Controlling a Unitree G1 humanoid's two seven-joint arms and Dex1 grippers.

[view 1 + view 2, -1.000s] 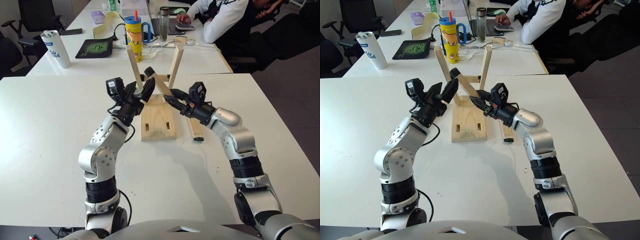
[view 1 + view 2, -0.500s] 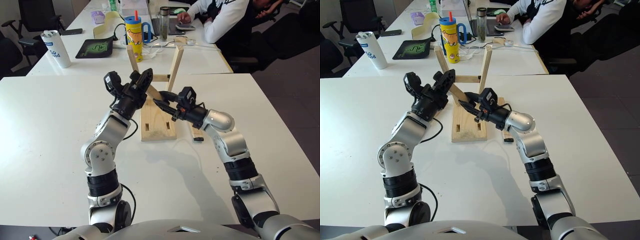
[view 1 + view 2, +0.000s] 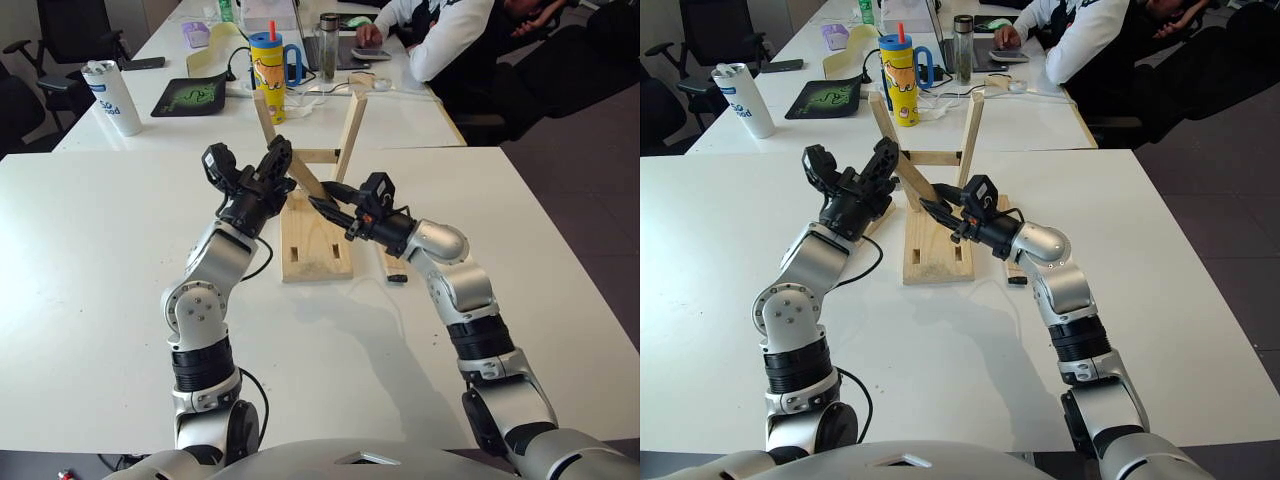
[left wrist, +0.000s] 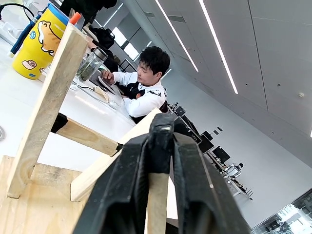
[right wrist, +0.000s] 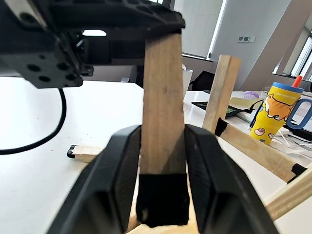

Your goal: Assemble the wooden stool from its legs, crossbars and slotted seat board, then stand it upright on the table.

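Crossbar (image 3: 308, 183) of square pale wood is clamped by left end effector (image 3: 275, 162) and right end effector (image 3: 326, 208) above slotted seat board (image 3: 315, 252) on wide white bench (image 3: 100, 250).

The seat board (image 3: 318, 252) lies flat on the near table (image 3: 90, 300), with a left leg (image 3: 264, 120) and a right leg (image 3: 352, 125) standing at its far end and a crossbar (image 3: 318, 155) between them. Above the board slants a loose crossbar (image 3: 303, 180), its upper end in the left gripper (image 3: 277, 163) and its lower end in the right gripper (image 3: 324, 204). A stick (image 3: 392, 262) lies just right of the board, and a cup (image 3: 267, 62) stands on the table behind.
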